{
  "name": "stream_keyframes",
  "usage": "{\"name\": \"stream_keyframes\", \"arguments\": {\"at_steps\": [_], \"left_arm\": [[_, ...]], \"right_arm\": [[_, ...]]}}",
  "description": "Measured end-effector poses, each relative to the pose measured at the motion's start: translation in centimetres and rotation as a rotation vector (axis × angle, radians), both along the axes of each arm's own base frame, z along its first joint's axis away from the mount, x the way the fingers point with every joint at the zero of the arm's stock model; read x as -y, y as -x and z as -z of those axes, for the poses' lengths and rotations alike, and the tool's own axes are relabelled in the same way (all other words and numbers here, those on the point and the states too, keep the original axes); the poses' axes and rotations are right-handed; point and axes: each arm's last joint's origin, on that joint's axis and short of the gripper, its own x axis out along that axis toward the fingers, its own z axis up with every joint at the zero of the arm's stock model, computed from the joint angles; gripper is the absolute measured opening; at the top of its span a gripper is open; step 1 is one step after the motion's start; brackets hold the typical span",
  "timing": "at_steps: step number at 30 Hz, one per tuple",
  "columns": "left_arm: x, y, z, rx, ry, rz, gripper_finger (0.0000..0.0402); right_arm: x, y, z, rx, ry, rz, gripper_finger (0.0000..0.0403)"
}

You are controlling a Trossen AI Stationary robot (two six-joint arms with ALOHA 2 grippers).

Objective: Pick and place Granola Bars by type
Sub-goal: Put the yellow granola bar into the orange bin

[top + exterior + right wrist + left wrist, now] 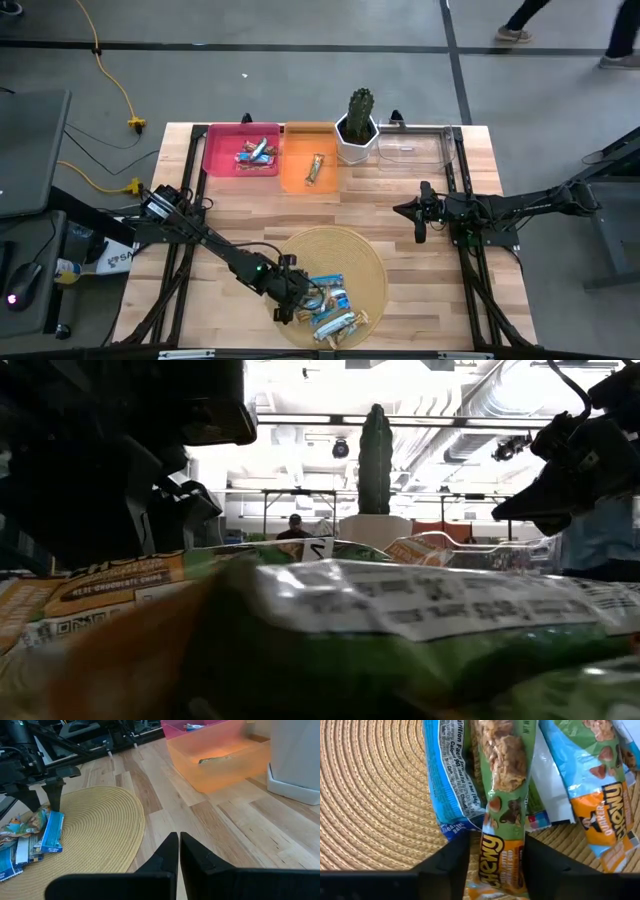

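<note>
A: High view first. Count?
B: One wooden table [400, 210]. One round woven mat [300, 250] near its front edge, with a pile of granola bars [330, 308] on it. I make out about four or five, they overlap, can't fix the number. Three bins along the back: pink bin [215, 150] with roughly two or three bars, orange bin [295, 172] with one bar [315, 168], clear bin [430, 150]. One cactus [360, 108] in a white pot between the orange and clear bins.
A: Arms?
B: Two. Left gripper [290, 300] is down at the pile's edge on the mat. Right gripper [419, 222] hovers over bare table on the right, well apart from the bars.
A: Low view?
B: Mostly blurred wrappers up close. One cactus at center, dark arm parts on both sides, a person far back in the room. No usable count.
A: Left wrist?
B: Three bars clear: one blue-wrapped, one green-and-orange bar [502, 805] in the middle, one blue-and-orange. More wrappers underneath. The green-and-orange bar's end sits between the two fingers [445, 865], which stand just beside it; can't tell whether they pinch it.
A: Right wrist?
B: Its fingers [165, 855] are pressed together, holding nothing. One mat, one pile, orange bin with one bar, pink bin behind.
</note>
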Motion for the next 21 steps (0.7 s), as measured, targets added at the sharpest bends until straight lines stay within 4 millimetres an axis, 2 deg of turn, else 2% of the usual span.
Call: {"name": "stream_keyframes", "arguments": {"at_steps": [7,15,21], "left_arm": [[0.1,0.1,0.0,-0.023,0.039,0.025,0.0093],[0.1,0.2,-0.1,-0.051,0.052,0.039,0.0074],[-0.4,0.4,-1.2,-0.092,-0.125,0.032,0.0072]], "right_arm": [[0.0,0.0,0.0,0.0,0.001,0.0,0.0],[0.0,0.0,0.0,0.0,0.0,0.0,0.0],[0.0,0.0,0.0,0.0,0.001,0.0,0.0]]}}
